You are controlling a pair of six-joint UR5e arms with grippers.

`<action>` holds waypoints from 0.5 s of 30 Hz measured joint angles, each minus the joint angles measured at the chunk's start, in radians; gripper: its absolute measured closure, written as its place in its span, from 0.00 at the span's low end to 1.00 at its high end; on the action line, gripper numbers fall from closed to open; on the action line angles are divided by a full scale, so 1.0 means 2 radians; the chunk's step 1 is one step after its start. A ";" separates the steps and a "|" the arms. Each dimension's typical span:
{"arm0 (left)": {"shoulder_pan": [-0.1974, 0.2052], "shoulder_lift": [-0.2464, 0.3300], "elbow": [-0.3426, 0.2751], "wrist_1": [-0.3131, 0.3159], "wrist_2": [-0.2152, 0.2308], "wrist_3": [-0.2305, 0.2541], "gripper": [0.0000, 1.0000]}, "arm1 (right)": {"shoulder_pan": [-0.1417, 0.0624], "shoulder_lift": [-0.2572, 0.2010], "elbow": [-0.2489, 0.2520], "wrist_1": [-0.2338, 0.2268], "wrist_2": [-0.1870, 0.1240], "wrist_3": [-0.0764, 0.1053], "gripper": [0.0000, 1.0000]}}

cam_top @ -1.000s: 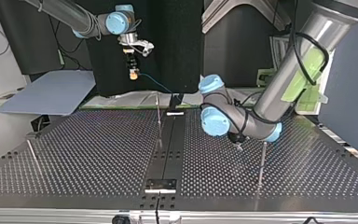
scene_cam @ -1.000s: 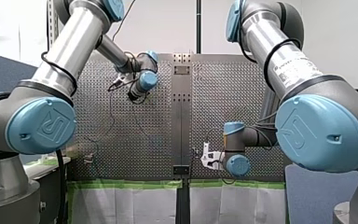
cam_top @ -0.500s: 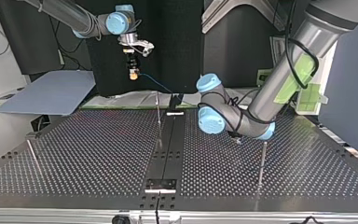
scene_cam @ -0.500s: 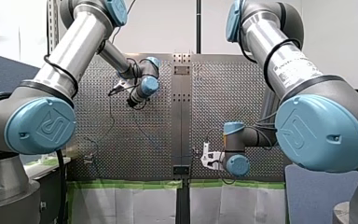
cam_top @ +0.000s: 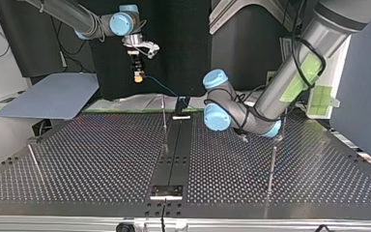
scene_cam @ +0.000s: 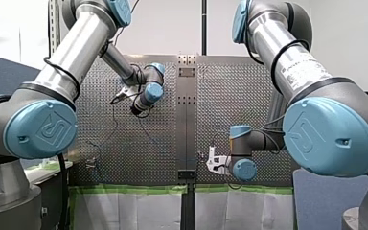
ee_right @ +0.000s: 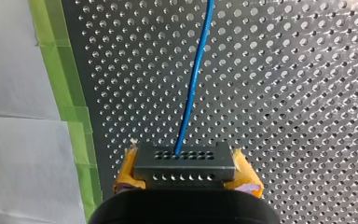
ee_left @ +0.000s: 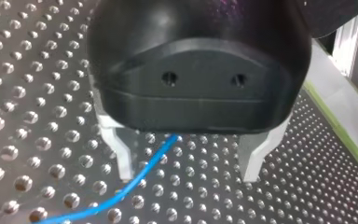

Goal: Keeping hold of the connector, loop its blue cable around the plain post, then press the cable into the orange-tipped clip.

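Yellow pads of my right gripper (ee_right: pixel 185 164) are shut on a dark grey connector (ee_right: pixel 184 161) with rows of holes. Its blue cable (ee_right: pixel 195 79) runs straight ahead over the perforated table. In the top view that right gripper (cam_top: pixel 137 76) hangs high above the table's far edge, and the cable (cam_top: pixel 159 86) slopes down toward the middle. My left gripper (ee_left: pixel 189 176) is open just above the table, with the blue cable (ee_left: pixel 151 163) passing between its pale fingers (ee_left: pixel 121 156), closer to one of them. In the top view the left gripper (cam_top: pixel 243 138) is low, near a thin post (cam_top: pixel 271 169). No orange tip is discernible.
Two more thin posts stand on the table: one in the middle (cam_top: pixel 164 123) and one at the top view's left (cam_top: pixel 35 163). A black rail (cam_top: pixel 174 154) runs down the centre. Green tape (ee_right: pixel 67 107) and white paper border the table edge. A grey board (cam_top: pixel 53 96) lies beyond it.
My left arm's wrist has swung a little toward the top view's left and farther back, taking its gripper away from the nearby post. The right arm and connector have stayed still.
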 joint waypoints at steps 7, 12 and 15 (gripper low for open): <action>0.001 -0.001 -0.016 0.015 0.002 -0.005 0.00 | 0.000 0.000 0.000 0.001 0.000 0.000 1.00; 0.001 -0.001 -0.023 0.018 0.000 -0.009 0.00 | 0.000 0.000 0.000 0.001 0.000 0.000 1.00; 0.000 -0.001 -0.028 0.020 0.001 -0.012 0.00 | 0.000 0.000 0.000 0.002 0.000 0.001 1.00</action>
